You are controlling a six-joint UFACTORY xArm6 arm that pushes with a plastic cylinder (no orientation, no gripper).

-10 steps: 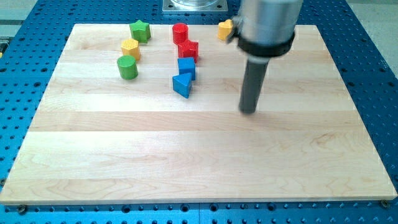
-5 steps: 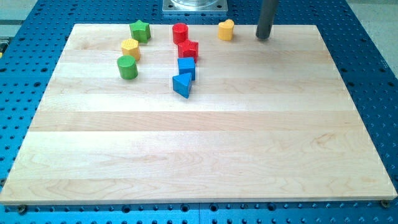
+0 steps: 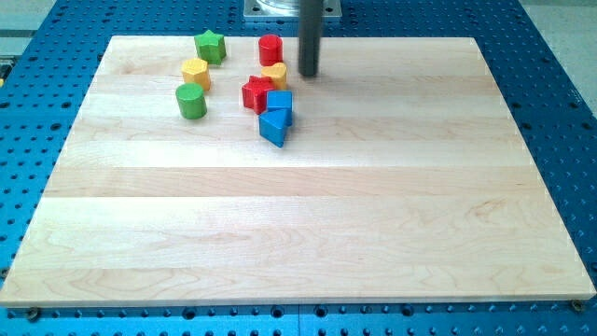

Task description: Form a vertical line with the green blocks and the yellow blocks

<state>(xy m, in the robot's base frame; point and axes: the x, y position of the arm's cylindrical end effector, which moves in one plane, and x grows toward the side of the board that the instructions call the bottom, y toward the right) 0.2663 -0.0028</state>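
- Jaws: none in view, only a rod; my tip [image 3: 309, 74] stood just right of the second yellow block [image 3: 274, 76].
- Green star [image 3: 210, 45], yellow block [image 3: 195, 71] and green cylinder [image 3: 191, 100] sat stacked top-to-bottom at the surface's [image 3: 373, 215] upper left, roughly a column.
- Red star [image 3: 256, 93] blocked the leftward path, likely needing a detour.

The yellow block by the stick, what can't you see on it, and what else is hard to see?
- Yellow block: its shape; the red star block and blue block cover its lower part.
- Blue block: its lower part, behind the blue triangle block.
- The rod above my tip: cut off by the view's top edge.
- Whether my tip touches the yellow block: too close to tell.
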